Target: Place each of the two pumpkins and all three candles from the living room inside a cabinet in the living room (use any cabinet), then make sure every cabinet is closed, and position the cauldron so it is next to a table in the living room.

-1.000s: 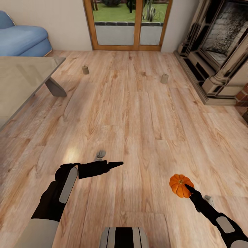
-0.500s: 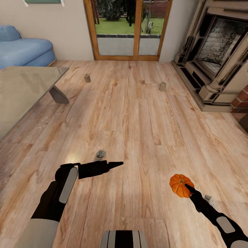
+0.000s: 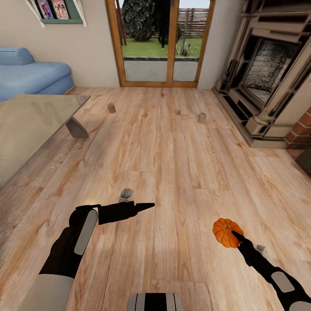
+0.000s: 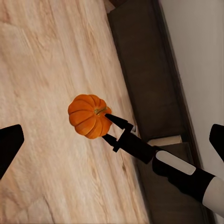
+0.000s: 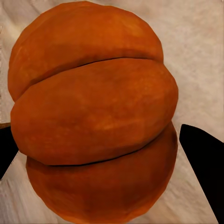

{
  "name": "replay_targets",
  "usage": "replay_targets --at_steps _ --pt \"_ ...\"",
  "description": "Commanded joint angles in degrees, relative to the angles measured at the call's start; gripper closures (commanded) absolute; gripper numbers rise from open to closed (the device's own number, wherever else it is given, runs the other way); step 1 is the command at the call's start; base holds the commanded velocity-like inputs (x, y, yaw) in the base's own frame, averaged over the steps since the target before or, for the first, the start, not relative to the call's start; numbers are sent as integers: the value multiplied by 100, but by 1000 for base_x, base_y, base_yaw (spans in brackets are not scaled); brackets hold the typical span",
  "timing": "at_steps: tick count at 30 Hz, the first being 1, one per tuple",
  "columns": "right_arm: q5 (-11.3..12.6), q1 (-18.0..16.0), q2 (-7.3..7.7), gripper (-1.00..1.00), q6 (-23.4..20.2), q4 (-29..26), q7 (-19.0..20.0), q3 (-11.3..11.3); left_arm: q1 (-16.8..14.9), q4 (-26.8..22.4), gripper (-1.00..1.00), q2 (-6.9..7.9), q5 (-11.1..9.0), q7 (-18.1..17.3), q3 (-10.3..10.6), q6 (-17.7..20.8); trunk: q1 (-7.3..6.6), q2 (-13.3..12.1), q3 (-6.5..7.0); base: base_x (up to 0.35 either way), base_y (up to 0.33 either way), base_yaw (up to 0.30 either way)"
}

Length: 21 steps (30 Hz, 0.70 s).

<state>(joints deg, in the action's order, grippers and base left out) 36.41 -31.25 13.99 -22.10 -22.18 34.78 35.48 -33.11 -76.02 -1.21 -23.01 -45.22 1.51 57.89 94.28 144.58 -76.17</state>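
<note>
My right gripper (image 3: 233, 236) is shut on a small ribbed orange pumpkin (image 3: 224, 231), held above the wooden floor at the lower right of the head view. The right wrist view has the pumpkin (image 5: 93, 112) close up between the black fingers (image 5: 201, 156). My left gripper (image 3: 148, 204) hangs open and empty at the lower left; its fingers (image 4: 9, 145) stand wide apart. Two stubby tan candles (image 3: 111, 108) (image 3: 201, 117) stand on the floor far ahead. A long dark brown cabinet (image 4: 144, 70) runs along the wall in the left wrist view. The cauldron is out of view.
A glass-topped table (image 3: 30, 121) stands at the left, with a blue sofa (image 3: 30, 77) behind it. A fireplace (image 3: 268, 77) fills the right side and glass doors (image 3: 160, 43) close the far wall. A dark shape (image 3: 306, 160) shows at the right edge.
The camera has tilted upward, so the room sits lower in the picture and more of the far wall shows. Both arms hold their pose, the pumpkin still gripped.
</note>
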Motion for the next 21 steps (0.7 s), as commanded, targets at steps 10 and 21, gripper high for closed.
replay_targets --at_steps 10,21 --pt "24 -3 -1 100 -44 3 11 29 -3 -7 -100 -2 16 -22 -10 20 -11 -4 85 0 0 0" --pt "24 -3 3 100 -41 -1 11 29 -3 -9 -100 -2 16 -10 -7 20 -39 -19 329 0 0 0"
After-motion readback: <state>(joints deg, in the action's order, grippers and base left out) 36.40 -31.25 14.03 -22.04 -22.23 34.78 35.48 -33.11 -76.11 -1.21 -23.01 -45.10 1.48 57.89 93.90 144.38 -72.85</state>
